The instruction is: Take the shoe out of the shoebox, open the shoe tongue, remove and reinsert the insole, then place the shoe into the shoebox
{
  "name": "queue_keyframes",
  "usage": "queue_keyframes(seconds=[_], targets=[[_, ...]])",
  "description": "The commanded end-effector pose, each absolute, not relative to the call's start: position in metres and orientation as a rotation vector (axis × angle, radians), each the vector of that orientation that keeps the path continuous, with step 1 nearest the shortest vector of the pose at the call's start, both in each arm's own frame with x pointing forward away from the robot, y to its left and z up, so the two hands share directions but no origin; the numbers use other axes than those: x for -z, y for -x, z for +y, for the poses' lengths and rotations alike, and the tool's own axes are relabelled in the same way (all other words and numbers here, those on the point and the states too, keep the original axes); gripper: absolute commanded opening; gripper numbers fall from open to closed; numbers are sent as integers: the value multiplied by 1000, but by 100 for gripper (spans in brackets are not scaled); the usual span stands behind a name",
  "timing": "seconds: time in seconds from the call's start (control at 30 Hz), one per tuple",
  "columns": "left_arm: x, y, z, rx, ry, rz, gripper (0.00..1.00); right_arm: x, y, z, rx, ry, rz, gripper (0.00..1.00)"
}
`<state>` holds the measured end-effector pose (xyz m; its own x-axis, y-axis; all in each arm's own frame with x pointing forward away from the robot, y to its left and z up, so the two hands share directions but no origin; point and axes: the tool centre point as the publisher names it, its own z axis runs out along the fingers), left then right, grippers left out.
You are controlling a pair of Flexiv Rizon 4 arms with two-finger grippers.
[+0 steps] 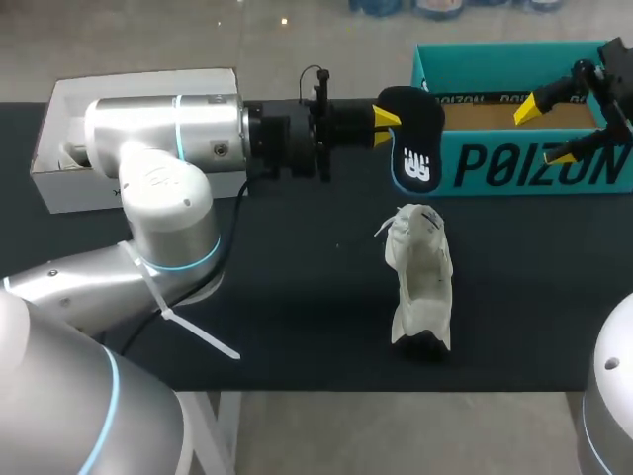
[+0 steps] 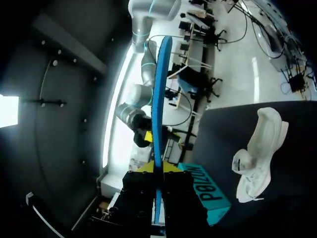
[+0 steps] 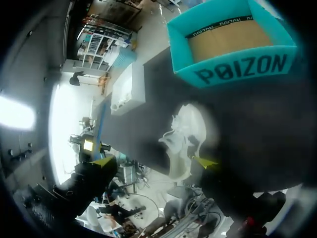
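The left claw (image 1: 384, 126) is being pressed together on the insole (image 1: 415, 139), which is being pinched at one end between the two yellow tips. The insole is being held up in the air, just in front of the near left corner of the teal shoebox (image 1: 514, 163). In the left wrist view it is being shown edge-on, as a thin blue strip sticking out from the claw.

The insole is being judged as light, thin and bendy. It may be folded if it is pushed hard, so a firm pinch at one end is being kept, and the free end should be led in first.

The right claw (image 1: 547, 129) is being held spread wide over the right part of the shoebox, with nothing pinched in it.

The white shoe (image 1: 420, 282) is being left on the black worktop (image 1: 297, 297), near the shoebox but not touching it. It is being judged as soft and light, so it may be slid or tipped when the insole is pushed in. It should be held at a side wall or at the heel.

The loose laces and the tongue may be found in the way of the shoe's opening. Nothing is being seen between the insole and the shoe. A white box (image 1: 59, 188) is being kept well apart, behind the left arm.
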<state>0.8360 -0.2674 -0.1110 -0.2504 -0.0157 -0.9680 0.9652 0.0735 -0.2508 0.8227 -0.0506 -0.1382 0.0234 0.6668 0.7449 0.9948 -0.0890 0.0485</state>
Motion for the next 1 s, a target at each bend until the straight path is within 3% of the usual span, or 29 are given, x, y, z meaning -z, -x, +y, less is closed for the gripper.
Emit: queue_keyframes(seconds=[0.03, 0.27, 0.57, 1.0], targets=[[111, -834, -270, 1327, -1020, 1434, 0, 130, -813, -47, 811, 1924, -1748, 100], [110, -833, -276, 1325, -1027, 1448, 0, 130, -813, -47, 811, 1924, -1748, 100], [110, -835, -277, 1319, -1027, 1456, 0, 127, -782, -39, 670, 1599, -2477, 100], [114, -840, -281, 1317, -1029, 1479, 0, 150, -749, -107, 829, 1139, -2496, 100]])
